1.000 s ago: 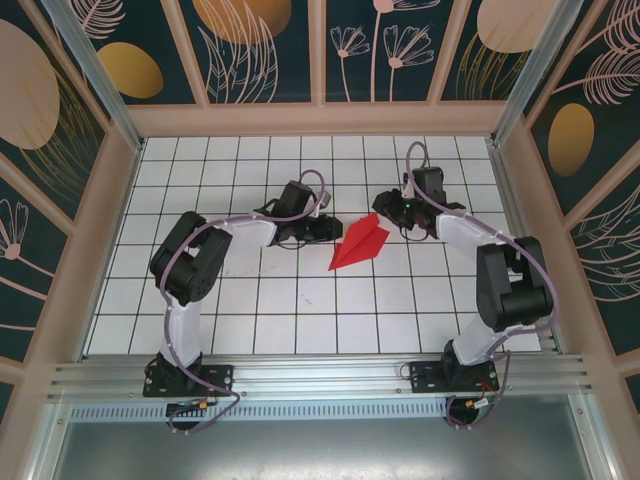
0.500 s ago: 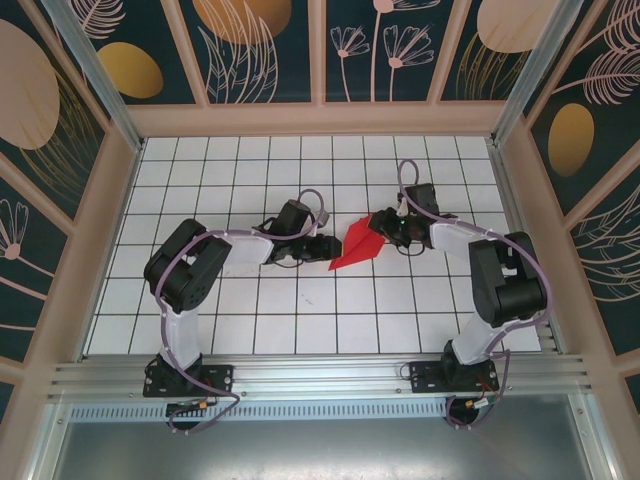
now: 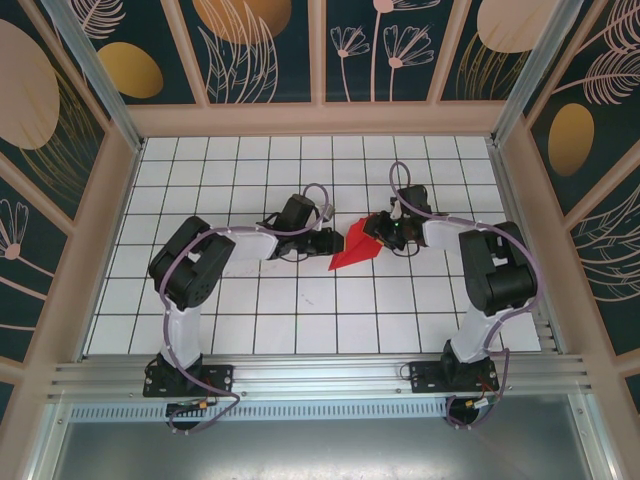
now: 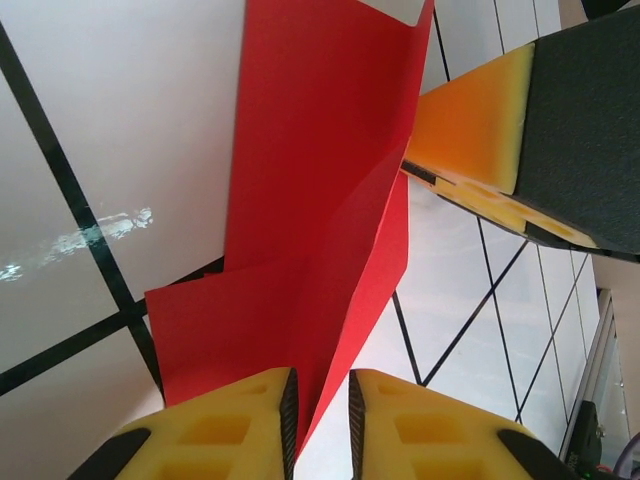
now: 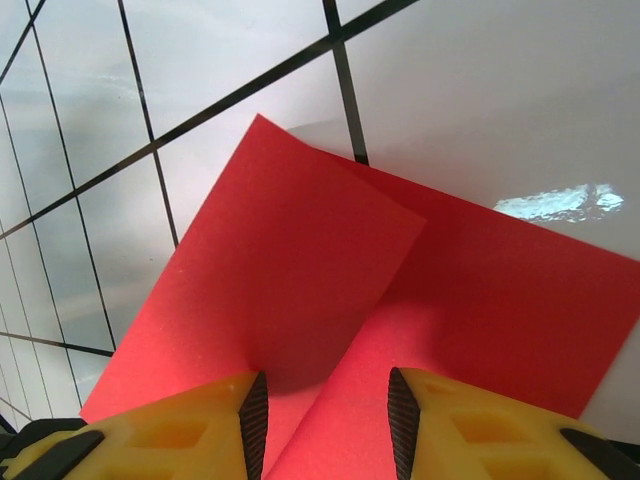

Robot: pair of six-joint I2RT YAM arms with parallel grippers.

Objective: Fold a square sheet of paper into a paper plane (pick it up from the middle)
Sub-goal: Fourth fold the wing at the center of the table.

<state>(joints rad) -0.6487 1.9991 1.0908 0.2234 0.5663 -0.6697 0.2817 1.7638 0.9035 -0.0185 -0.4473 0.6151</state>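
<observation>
Paper plane, bright red, sits on the white table near the middle, between the two arms. Its pointed nose aims at the near side and a bit to the left. Its wide back end aims at the far right. It lies across the black lines that cut the table into squares.

From the left wrist, the plane's middle fold stands up like a ridge, with a flat wing on each side. The fold runs down into the gap of the left gripper. Its yellow fingers are close together with a thin gap, and the paper touches the inner side of one. I cannot tell if they really pinch the paper. From above, this gripper is at the plane's left side.

The right gripper is at the back end of the plane. Its yellow fingers stand apart, one on each side of the fold, and red paper fills the space between them. They are not squeezing it. One of these fingers also shows from the left wrist, just beside the far end of the plane.

Dark walls with pale flowers and gold circles stand around the table
</observation>
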